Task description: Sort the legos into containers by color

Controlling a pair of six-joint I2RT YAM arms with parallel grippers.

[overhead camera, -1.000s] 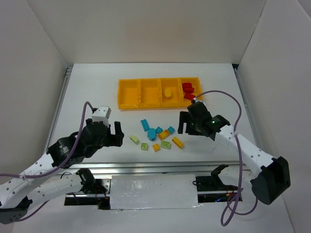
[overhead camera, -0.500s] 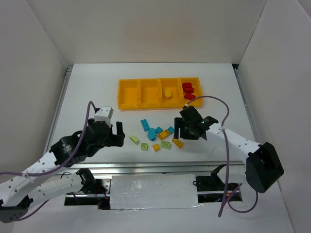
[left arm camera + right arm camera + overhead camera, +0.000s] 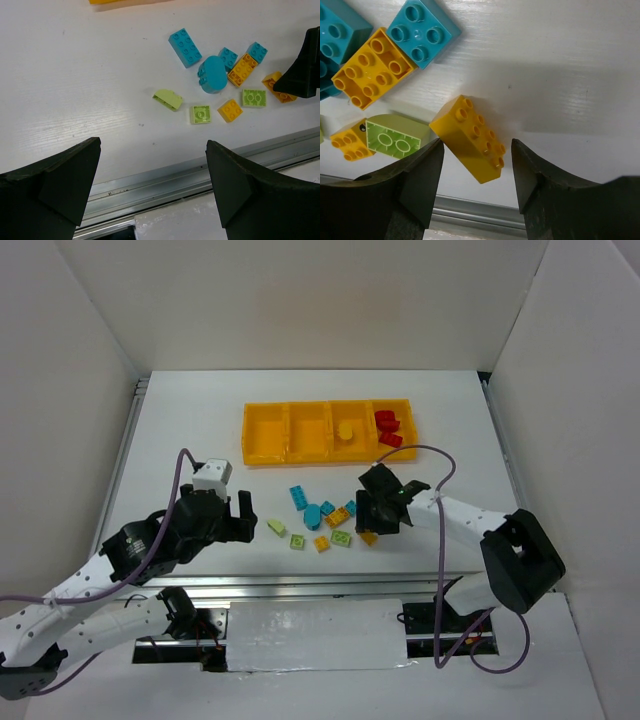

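Top view: at the far side of the surface (image 3: 200, 420), the tray (image 3: 265, 445) has four compartments. The right end one holds three red bricks (image 3: 388, 426) and the next a lone yellow brick (image 3: 345, 430). Ten loose legos (image 3: 314, 515) lie nearer: four cyan, three yellow, three green.

Left wrist: the left gripper (image 3: 152, 150) gapes wide, holding nothing.

Right wrist: the right gripper (image 3: 477, 145) narrowly straddles a loose yellow brick (image 3: 470, 137) without gripping it.
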